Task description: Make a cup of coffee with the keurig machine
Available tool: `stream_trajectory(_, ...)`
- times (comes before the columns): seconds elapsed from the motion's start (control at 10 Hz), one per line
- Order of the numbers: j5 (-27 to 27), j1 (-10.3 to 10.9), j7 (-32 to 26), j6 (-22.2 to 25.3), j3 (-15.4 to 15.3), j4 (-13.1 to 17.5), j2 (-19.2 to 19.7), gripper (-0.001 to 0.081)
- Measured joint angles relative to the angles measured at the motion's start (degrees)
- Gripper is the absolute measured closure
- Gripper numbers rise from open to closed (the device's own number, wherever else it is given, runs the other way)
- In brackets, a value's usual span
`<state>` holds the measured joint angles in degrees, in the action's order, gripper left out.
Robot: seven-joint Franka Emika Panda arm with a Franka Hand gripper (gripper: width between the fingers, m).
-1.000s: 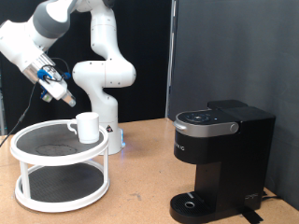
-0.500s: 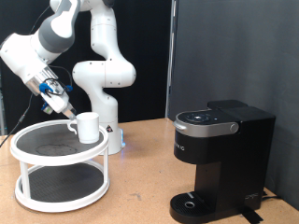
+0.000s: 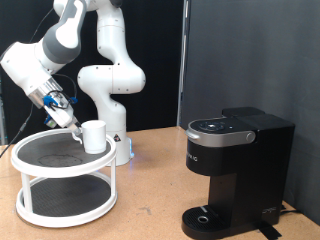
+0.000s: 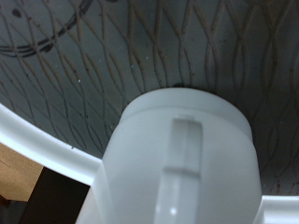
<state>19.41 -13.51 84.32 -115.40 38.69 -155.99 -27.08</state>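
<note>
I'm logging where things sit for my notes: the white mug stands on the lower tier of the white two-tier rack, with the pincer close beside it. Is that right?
Not quite. The exterior view shows the white mug on the upper tier of the white two-tier rack, not the lower one. The rest holds: the pincer is close beside it, on the exterior view's left.

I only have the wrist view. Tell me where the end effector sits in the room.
Observer: The end effector hangs beside the cup, on the exterior view's left of it.
Operator: Say what the cup stands on.
Observer: The upper tier of a white two-tier rack, at the exterior view's left.
Operator: Report the keurig machine.
Observer: The keurig machine stands at the exterior view's right, lid down, nothing on its drip base.
</note>
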Motion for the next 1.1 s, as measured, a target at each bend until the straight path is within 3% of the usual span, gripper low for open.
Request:
stream_trajectory(0.3,0.0,0.0,-0.7,-1.0,0.3,-0.4,0.3,0.0072)
stream_trajectory(0.6,0.0,0.0,-0.9,-1.6,0.6,-0.7,0.3,0.0483)
stream_trajectory(0.7,0.0,0.0,-0.9,-1.7,0.7,-0.7,0.3,0.0483)
stream_trajectory(0.8,0.0,0.0,-1.0,-1.8,0.8,-0.8,0.3,0.0666)
stream_trajectory(0.9,0.0,0.0,-1.2,-1.9,1.0,-0.8,0.3,0.0666)
stream_trajectory(1.0,0.0,0.0,-1.3,-1.9,1.1,-0.8,0.3,0.0761)
stream_trajectory(1.1,0.0,0.0,-1.4,-1.7,1.2,-0.7,0.3,0.0796)
